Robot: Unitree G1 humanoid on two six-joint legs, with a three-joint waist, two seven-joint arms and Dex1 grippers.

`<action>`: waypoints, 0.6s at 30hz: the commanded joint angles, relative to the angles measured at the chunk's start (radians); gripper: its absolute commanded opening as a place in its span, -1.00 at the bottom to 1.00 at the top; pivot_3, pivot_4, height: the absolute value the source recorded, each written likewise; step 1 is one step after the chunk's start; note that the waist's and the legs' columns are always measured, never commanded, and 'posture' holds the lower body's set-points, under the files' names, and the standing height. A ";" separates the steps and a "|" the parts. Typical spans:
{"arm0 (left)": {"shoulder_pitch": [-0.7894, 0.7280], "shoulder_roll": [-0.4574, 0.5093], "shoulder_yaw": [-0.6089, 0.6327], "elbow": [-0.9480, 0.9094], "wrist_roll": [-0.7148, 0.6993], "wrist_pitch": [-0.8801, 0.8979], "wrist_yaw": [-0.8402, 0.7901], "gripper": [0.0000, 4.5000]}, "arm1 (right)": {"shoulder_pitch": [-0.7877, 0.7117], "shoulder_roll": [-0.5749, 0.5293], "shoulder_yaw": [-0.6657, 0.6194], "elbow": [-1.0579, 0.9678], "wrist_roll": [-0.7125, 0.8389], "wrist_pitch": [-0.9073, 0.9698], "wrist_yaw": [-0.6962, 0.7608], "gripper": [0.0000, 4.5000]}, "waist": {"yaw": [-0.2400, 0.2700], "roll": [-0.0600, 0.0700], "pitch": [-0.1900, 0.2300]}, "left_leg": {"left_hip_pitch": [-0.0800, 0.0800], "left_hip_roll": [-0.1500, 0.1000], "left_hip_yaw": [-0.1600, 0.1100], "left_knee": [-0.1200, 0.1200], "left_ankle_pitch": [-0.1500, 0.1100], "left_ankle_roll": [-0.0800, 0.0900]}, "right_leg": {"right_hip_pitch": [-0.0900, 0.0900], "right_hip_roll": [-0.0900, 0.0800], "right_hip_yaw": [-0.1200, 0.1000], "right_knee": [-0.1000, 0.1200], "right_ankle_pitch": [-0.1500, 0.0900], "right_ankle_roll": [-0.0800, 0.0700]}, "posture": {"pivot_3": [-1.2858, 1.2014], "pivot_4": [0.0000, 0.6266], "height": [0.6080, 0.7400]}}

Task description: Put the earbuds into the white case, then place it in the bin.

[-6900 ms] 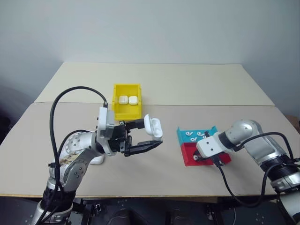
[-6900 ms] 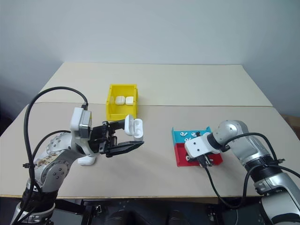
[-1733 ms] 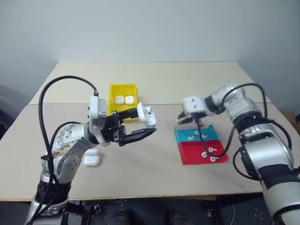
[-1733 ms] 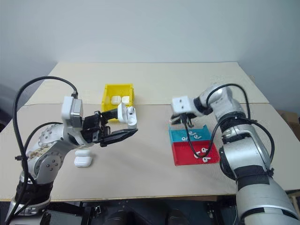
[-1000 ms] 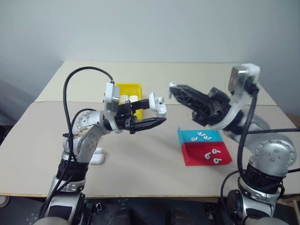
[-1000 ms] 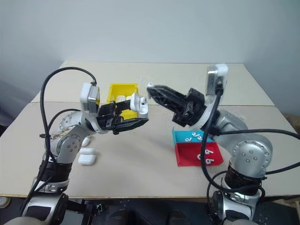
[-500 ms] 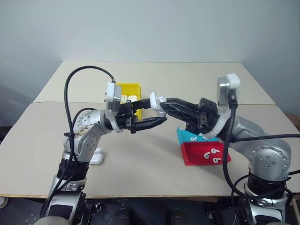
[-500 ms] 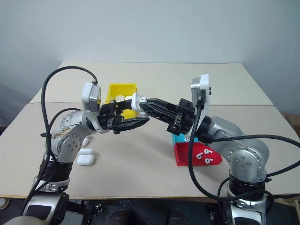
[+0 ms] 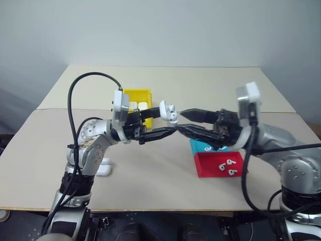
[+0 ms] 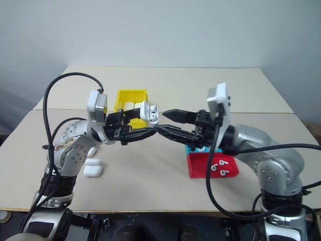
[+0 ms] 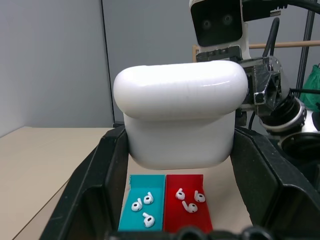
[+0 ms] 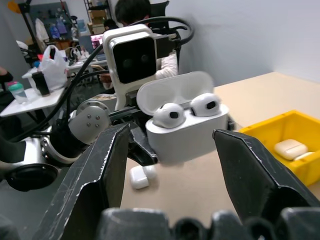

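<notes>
Left gripper (image 9: 161, 123) clamped on small glossy white rounded earbud case (image 9: 168, 113), lid flipped up, held in the air above the beige tabletop (image 9: 150, 165). Two tiny white plastic earbuds (image 12: 187, 110) seated in the case, between the spread black fingers (image 12: 107, 165) of the right gripper (image 9: 178, 122). Right gripper parted wide, nothing in it, tips just beside the case. Small bright yellow plastic bin (image 9: 136, 95) behind the left fingers, two closed cases inside. Flat teal tray (image 11: 145, 200) and flat red tray (image 9: 220, 163) with loose earbuds below the right gripper.
</notes>
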 commanded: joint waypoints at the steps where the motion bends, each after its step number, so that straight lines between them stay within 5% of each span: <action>1: -0.018 -0.003 -0.017 0.010 0.036 -0.042 -0.015 0.23 | -0.172 -0.105 0.004 0.088 -0.036 -0.030 0.142 0.04 | -0.003 0.000 0.000 | 0.000 0.000 0.000 0.001 0.000 0.000 | 0.000 0.000 0.000 0.000 0.000 0.000 | 0.03 -0.52 1.00; 8: -0.066 -0.036 -0.059 0.084 0.099 -0.077 -0.035 0.23 | -0.555 -0.185 0.343 0.280 -0.396 -0.148 0.386 -0.99 | -0.013 0.000 0.000 | 0.000 0.001 0.001 -0.001 0.000 0.000 | -0.002 0.002 0.001 0.000 0.000 0.000 | 0.03 -0.52 1.00; 18: -0.086 -0.052 -0.066 0.113 0.113 -0.079 -0.054 0.23 | -0.829 -0.046 0.685 0.560 -0.822 -0.500 0.711 -0.99 | -0.009 0.000 0.000 | -0.003 0.001 0.002 0.002 0.000 0.001 | -0.004 0.001 0.001 0.001 0.000 0.000 | 0.03 -0.52 1.00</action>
